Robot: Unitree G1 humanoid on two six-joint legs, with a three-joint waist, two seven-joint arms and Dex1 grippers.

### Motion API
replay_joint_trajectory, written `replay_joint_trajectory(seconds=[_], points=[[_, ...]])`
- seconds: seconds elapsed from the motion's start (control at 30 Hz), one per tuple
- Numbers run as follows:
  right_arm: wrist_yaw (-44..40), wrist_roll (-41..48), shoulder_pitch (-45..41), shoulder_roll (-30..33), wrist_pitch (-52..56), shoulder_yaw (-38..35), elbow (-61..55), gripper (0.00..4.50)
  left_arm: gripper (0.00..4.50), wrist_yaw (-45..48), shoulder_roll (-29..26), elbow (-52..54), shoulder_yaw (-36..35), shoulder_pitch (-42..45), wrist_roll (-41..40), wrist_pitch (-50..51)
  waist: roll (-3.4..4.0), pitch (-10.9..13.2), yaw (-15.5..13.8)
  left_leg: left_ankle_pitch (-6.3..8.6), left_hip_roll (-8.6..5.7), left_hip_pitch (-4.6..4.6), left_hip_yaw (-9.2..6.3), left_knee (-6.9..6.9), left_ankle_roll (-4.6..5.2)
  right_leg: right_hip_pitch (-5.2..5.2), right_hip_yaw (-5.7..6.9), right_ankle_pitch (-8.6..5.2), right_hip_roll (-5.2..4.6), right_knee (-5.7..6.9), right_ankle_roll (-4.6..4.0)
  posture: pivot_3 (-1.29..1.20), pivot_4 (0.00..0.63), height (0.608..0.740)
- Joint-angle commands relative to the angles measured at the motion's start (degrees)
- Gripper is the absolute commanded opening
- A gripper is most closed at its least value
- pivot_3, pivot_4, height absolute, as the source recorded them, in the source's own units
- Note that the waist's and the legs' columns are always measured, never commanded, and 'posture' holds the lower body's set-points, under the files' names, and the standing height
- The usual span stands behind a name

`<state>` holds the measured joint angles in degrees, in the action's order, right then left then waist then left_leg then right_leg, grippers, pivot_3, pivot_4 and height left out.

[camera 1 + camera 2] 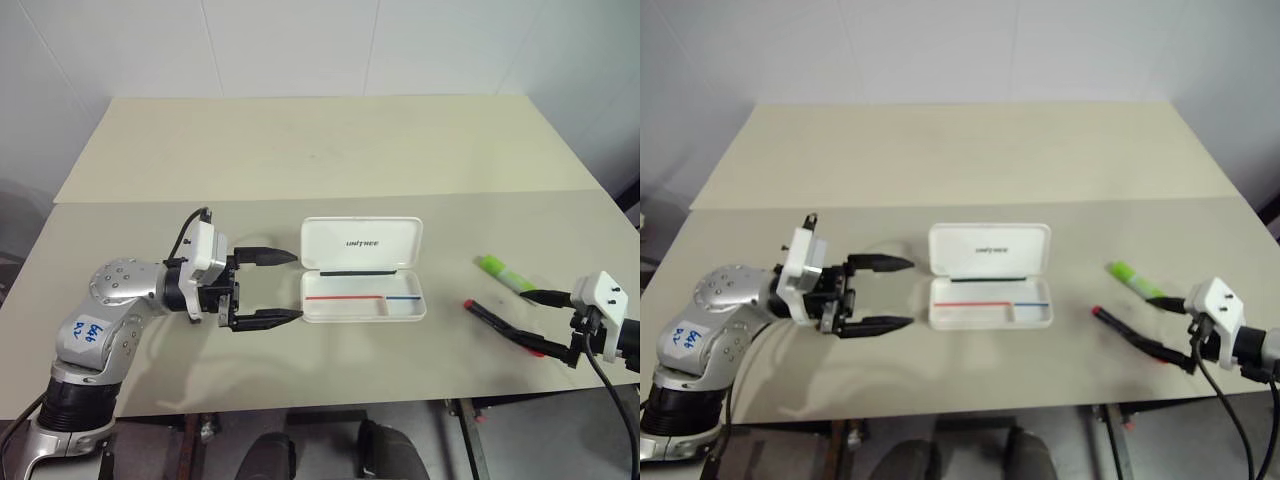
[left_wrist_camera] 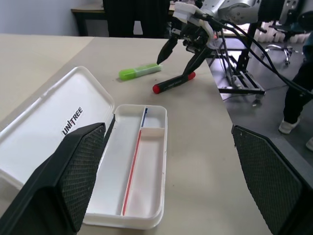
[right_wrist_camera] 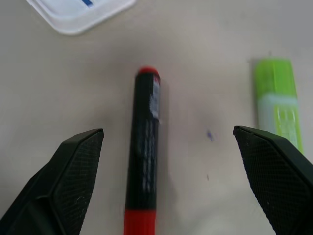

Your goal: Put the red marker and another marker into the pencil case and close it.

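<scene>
The white pencil case (image 1: 345, 310) lies open mid-table, lid (image 1: 362, 240) raised at the back and its tray empty. To its right lies the slim red marker (image 1: 490, 318), black-barrelled with red ends. The short light-green marker (image 1: 505, 272) lies just beyond it. My right gripper (image 1: 527, 320) is open and low over the table. In the right wrist view the red marker (image 3: 144, 147) lies between its fingers and the green marker (image 3: 277, 105) sits near one fingertip. My left gripper (image 1: 297, 286) is open and empty, pointing at the case's left end.
A second beige table (image 1: 320, 140) butts against the far edge of this one. Past the table's right edge, the left wrist view shows a metal frame (image 2: 239, 73), cables and a person's leg (image 2: 298, 98). Bare tabletop lies in front of the case.
</scene>
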<state>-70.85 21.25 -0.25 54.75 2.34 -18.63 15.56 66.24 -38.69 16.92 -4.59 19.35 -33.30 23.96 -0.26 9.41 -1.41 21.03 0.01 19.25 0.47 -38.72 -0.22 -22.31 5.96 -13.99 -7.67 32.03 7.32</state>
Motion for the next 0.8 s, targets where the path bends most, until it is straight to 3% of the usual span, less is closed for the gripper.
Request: replay_joint_trajectory(seconds=[0.03,0.3,0.67,0.8], points=[[0.2,-0.78,-0.2,-0.65,-1.72,-0.06,1.9,4.5,4.36,0.91,-1.34,-1.2,-2.57,1.06,-0.41,-2.88,0.0,0.0,0.0,0.0,0.01,0.0,0.0,0.0,0.0,0.0,0.01,0.0,0.02,0.0,0.0,0.0,0.15,0.74],[1.19,-1.21,2.17,-3.94,-1.5,1.51,1.83,4.5,4.36,0.64,-2.35,-1.2,-2.47,2.33,-0.55,-3.12,0.01,0.0,-0.02,0.02,0.01,-0.02,-0.01,-0.03,-0.04,0.04,0.01,0.01,0.0,0.0,0.02,0.0,0.15,0.74],[0.66,-1.84,2.75,-6.31,-6.23,3.22,3.6,0.77,4.5,0.56,-2.65,-2.86,-1.99,4.43,-0.08,-3.55,-0.08,-0.05,0.1,0.05,0.04,-0.13,-0.05,-0.15,-0.09,0.22,0.02,0.05,0.02,-0.01,0.02,0.0,0.15,0.74],[0.93,-2.35,0.94,-6.75,-9.58,3.32,4.62,0.63,4.5,0.6,-2.47,-3.56,-1.6,4.58,0.33,-4.41,-0.08,-0.05,0.16,0.05,0.06,-0.16,-0.07,-0.17,-0.09,0.26,0.03,0.12,0.05,0.0,-0.01,0.0,0.15,0.74]])
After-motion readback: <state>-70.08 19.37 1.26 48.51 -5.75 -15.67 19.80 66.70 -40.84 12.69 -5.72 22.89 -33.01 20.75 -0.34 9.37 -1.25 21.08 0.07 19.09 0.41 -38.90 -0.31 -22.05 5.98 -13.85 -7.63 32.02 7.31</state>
